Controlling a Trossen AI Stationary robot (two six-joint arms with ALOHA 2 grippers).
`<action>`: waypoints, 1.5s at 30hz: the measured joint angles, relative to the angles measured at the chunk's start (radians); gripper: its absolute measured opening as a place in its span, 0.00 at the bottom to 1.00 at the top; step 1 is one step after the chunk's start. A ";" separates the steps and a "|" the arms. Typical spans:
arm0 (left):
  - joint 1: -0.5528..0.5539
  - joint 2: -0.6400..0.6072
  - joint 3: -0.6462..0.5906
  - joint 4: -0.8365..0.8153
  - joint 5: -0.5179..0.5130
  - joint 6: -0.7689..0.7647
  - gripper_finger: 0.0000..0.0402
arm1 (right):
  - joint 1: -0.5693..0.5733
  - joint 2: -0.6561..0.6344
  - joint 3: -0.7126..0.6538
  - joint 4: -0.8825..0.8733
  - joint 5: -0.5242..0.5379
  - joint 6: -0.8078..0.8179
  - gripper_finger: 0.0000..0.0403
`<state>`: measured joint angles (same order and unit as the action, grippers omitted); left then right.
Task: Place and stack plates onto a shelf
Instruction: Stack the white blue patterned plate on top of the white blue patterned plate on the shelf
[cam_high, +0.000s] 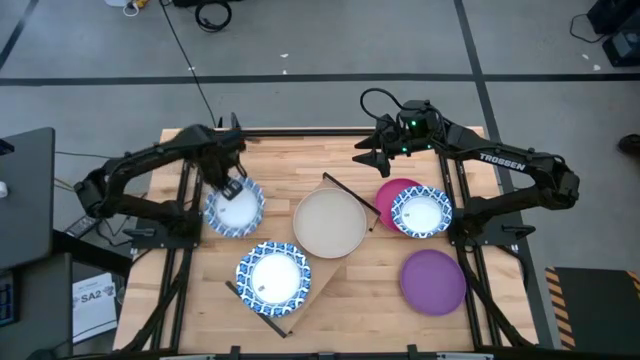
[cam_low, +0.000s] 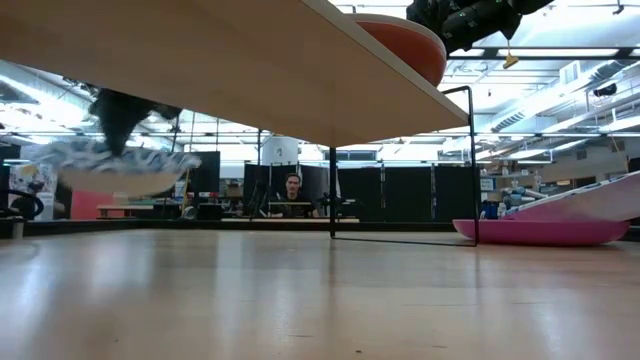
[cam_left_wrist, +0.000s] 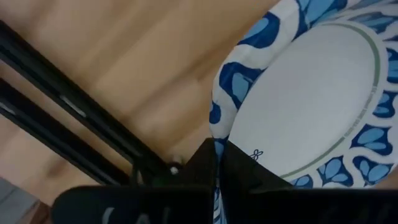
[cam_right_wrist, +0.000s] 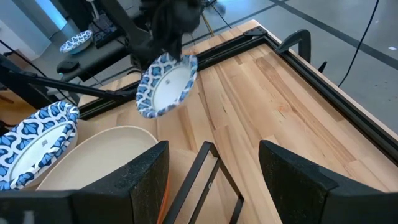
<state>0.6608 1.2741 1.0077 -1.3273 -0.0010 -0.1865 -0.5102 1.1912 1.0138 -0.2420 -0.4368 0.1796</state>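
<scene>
My left gripper (cam_high: 229, 187) is shut on a white plate with a blue patterned rim (cam_high: 236, 210), which hangs over the table's left part; in the low view this plate (cam_low: 120, 166) is clear of the tabletop. The shelf (cam_high: 318, 272) runs slantwise across the middle. It carries a beige plate (cam_high: 328, 222), with an orange one (cam_low: 408, 42) under it, and another blue-rimmed plate (cam_high: 272, 277). My right gripper (cam_high: 368, 158) waits open above the table's far side, right of the middle, touching nothing. My left gripper pinches the plate's blue rim (cam_left_wrist: 215, 127) between its two fingers, on the plate's far side. The fingers come from above and point down. The plate hangs below them, tilted and lifted clear of the table.
A magenta plate (cam_high: 392, 192) lies on the table at the right with a blue-rimmed plate (cam_high: 421, 212) on it. A purple plate (cam_high: 433, 281) lies nearer the front right. Black frame rails (cam_high: 184, 200) run along both table sides. A person (cam_low: 292, 190) sits beyond the table.
</scene>
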 joint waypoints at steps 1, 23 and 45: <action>0.016 0.000 0.031 -0.005 0.000 0.013 0.03 | 0.000 0.000 0.000 0.000 0.000 0.000 0.63; 0.086 0.000 0.576 -0.018 0.291 -0.030 0.03 | 0.000 0.000 0.000 0.000 0.000 0.000 0.63; -0.472 0.000 0.584 -0.039 0.341 -0.454 0.03 | 0.000 0.000 0.000 0.000 0.000 0.000 0.63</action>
<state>0.1890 1.2743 1.5913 -1.3665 0.3398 -0.6400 -0.5102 1.1912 1.0138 -0.2420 -0.4366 0.1795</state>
